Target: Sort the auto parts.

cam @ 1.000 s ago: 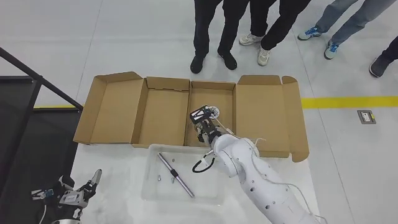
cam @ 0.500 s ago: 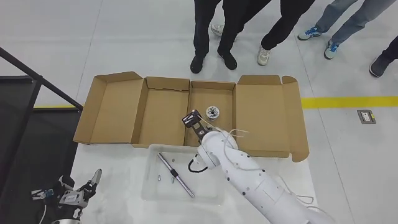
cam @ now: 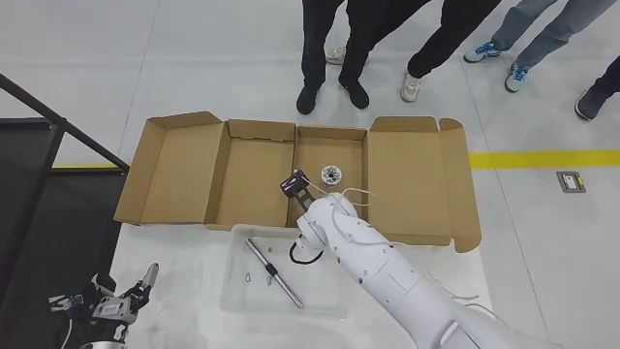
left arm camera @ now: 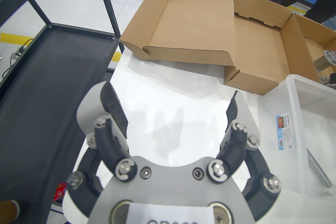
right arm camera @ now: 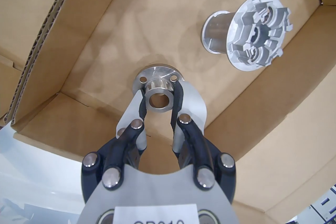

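Note:
My right gripper (right arm camera: 160, 93) is shut on a small flanged metal bushing (right arm camera: 157, 101), gripping its collar, with the flange close to the floor of a cardboard compartment (right arm camera: 110, 25). A toothed metal hub (right arm camera: 249, 33) stands on its narrow end farther along the same compartment. From above, the right gripper (cam: 295, 187) is at that compartment's left side, and the hub (cam: 332, 174) lies to its right. My left gripper (left arm camera: 173, 109) stands open with nothing between its fingers, above the white table near the front left corner (cam: 126, 286).
The flat cardboard box (cam: 252, 184) has several compartments along the table's far side. A clear plastic bin (cam: 237, 291) in front of it holds a metal rod (cam: 273, 272) and small bits. A black rack (cam: 39, 204) stands to the left. People stand beyond the box.
My right gripper has shifted left within the compartment, away from the hub, which now shows fully. The left arm has not moved.

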{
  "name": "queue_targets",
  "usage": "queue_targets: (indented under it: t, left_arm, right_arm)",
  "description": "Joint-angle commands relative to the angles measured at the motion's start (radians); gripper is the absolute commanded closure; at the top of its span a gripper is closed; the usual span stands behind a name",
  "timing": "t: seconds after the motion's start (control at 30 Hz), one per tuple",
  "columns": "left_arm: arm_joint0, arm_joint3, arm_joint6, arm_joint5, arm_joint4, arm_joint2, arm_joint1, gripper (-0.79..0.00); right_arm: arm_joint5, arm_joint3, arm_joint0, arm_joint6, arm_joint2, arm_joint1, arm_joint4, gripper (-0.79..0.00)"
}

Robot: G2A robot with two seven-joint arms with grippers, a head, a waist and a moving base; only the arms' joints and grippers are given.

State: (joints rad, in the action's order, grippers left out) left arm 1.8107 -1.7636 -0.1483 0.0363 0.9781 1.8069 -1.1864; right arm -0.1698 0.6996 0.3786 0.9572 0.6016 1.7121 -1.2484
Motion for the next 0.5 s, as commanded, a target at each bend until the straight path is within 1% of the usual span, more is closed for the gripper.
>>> queue_targets:
  t: [0.0,0.07,0.13,0.2,0.33,0.47]
  left_arm:
    - [0.0,0.0,0.0,0.0,0.0,0.0,0.0,-0.785]
    - [0.0,0.0,0.0,0.0,0.0,0.0,0.0,-0.785]
    - [0.0,0.0,0.0,0.0,0.0,0.0,0.0,-0.785]
    - [0.0,0.0,0.0,0.0,0.0,0.0,0.0,-0.785]
    - [0.0,0.0,0.0,0.0,0.0,0.0,0.0,-0.785]
    - [0.0,0.0,0.0,0.0,0.0,0.0,0.0,-0.785]
  right_arm:
    - [0.0,-0.024,-0.008,-0.006,-0.002,0.011,0.005,-0.175]
    - [0.0,-0.046,-0.015,-0.014,-0.002,0.021,0.01,-0.209]
    - [0.001,-0.066,-0.021,-0.021,-0.001,0.03,0.015,-0.274]
    - [0.001,-0.084,-0.026,-0.03,0.0,0.038,0.018,-0.283]
    - [-0.002,-0.106,-0.032,-0.052,0.007,0.05,0.021,-0.336]
    - [-0.006,-0.103,-0.03,-0.082,0.02,0.054,0.02,-0.332]
